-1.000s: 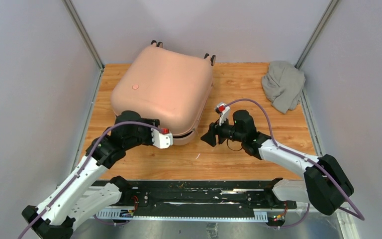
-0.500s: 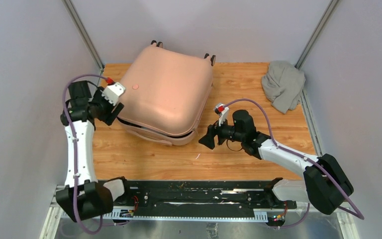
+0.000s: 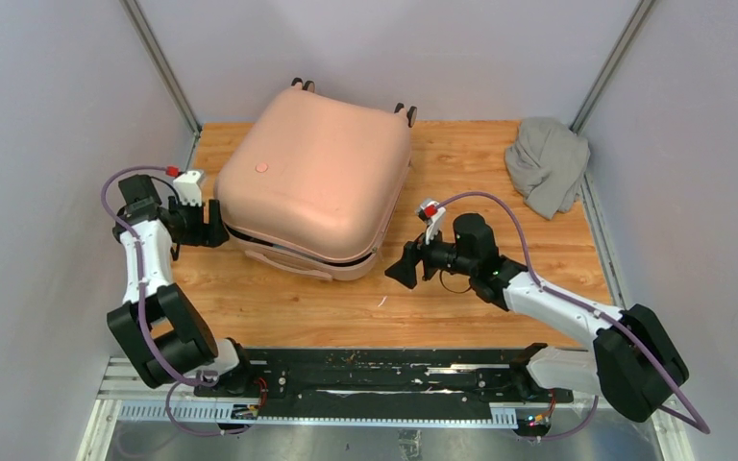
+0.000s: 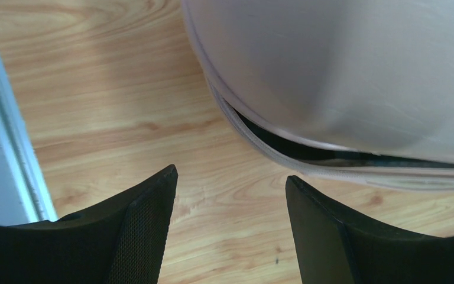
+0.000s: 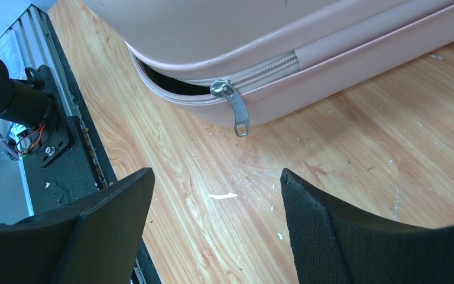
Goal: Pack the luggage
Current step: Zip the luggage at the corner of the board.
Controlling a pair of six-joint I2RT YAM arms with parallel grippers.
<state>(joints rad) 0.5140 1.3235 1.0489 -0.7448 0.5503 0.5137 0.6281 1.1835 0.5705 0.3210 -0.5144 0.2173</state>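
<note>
Wooden table [image 3: 346,312] walled on three sides, bare boards along the near edge and at middle right. Far left on it, the luggage [image 3: 317,182], lying flat, lid ajar by a dark slit along the near rim, inside hidden; wheels [image 3: 405,111] past the far edge. Left gripper [image 3: 214,221] just beside its left corner, jaws apart, empty. Right gripper [image 3: 405,265] near its near-right corner, likewise parted, holding nothing. Grey cloth [image 3: 546,163] bunched far right. Zipper pull [image 5: 236,110] dangling at the slit's end.

We cannot see inside the luggage [image 3: 317,173]; its wheels [image 3: 405,111], at twelve o'clock, sit mostly hidden behind it.
</note>
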